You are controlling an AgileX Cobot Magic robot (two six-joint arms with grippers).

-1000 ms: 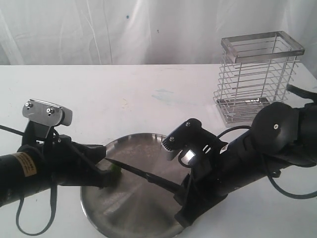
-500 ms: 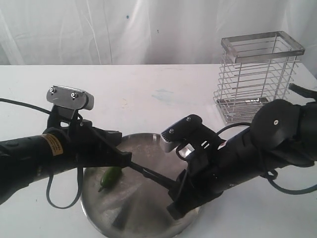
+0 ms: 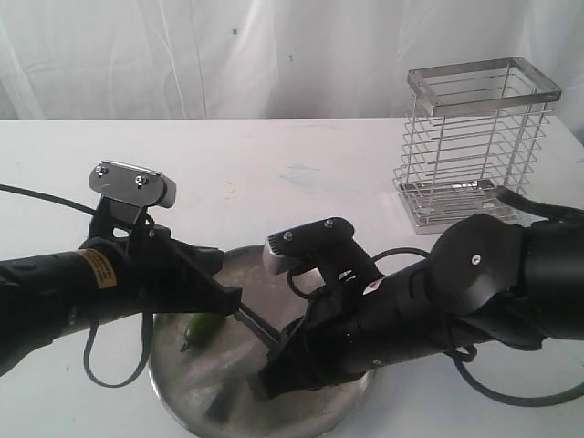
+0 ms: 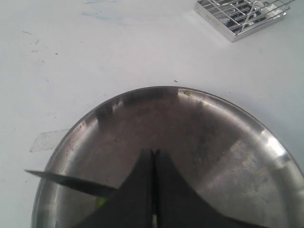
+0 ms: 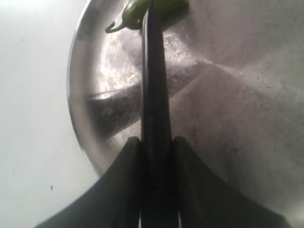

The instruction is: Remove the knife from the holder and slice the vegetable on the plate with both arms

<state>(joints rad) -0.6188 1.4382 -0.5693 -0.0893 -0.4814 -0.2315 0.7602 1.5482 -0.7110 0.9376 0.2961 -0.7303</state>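
Observation:
On the steel plate [image 3: 182,379] lies the small green vegetable [image 3: 196,328], left of centre. My right gripper [image 3: 274,354] hangs low over the plate, shut on the black handle of the knife [image 3: 258,326]. In the right wrist view the dark knife [image 5: 153,85] runs out from the gripper [image 5: 155,142], and its tip is over the vegetable [image 5: 129,12]. My left gripper [image 3: 235,306] hovers above the plate just right of the vegetable, shut on the knife's blade. In the left wrist view its fingertips [image 4: 147,164] are pressed together over the plate [image 4: 213,142], with the knife [image 4: 71,183] between them.
The silver wire holder [image 3: 474,146] stands empty at the back right of the white table [image 3: 274,173]; one corner of the holder [image 4: 237,16] shows in the left wrist view. A white curtain hangs behind the table. Both black arms crowd over the plate.
The left gripper has shifted right, leaving the vegetable bare on the plate. The right arm has slid left with the knife, bringing the blade to the vegetable.

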